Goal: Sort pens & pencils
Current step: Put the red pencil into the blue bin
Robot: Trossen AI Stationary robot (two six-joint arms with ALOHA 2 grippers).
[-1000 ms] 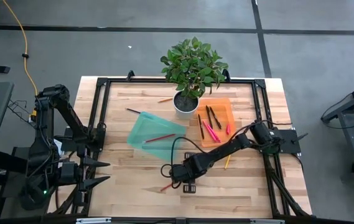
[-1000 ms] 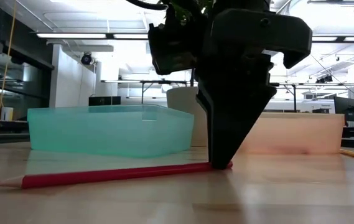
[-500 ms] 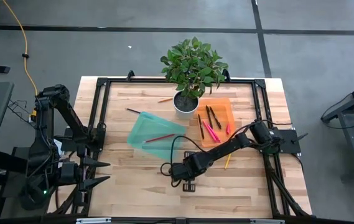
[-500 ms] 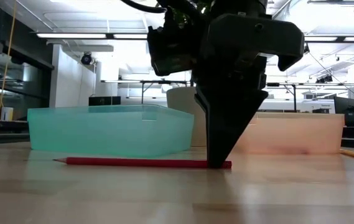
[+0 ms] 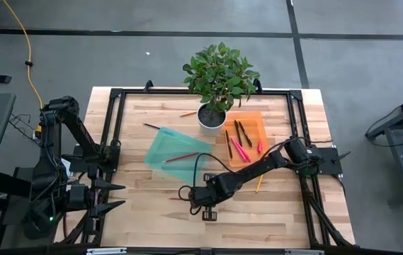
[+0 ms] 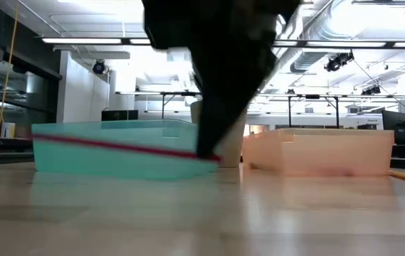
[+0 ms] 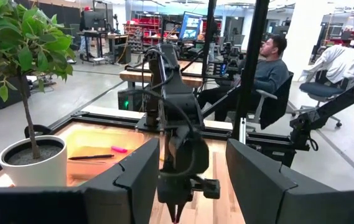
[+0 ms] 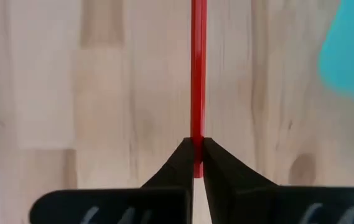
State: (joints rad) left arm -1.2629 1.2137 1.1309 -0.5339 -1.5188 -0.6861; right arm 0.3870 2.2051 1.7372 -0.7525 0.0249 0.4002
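Between the right end effector's [image 8: 196, 157] closed fingertips sits a red pencil [image 8: 198, 68].

1 red pencil [image 8: 198, 74] hangs tilted above the table; dark and pink pens [image 5: 241, 142] lie in the orange tray.

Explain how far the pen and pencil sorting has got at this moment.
Done: several pens lie in the orange tray, and one red pencil lies in the teal tray. In hand: the right gripper is shut on another red pencil, lifted off the table. Left: a yellow pencil, an orange pencil and a dark pen lie loose. The left gripper waits.
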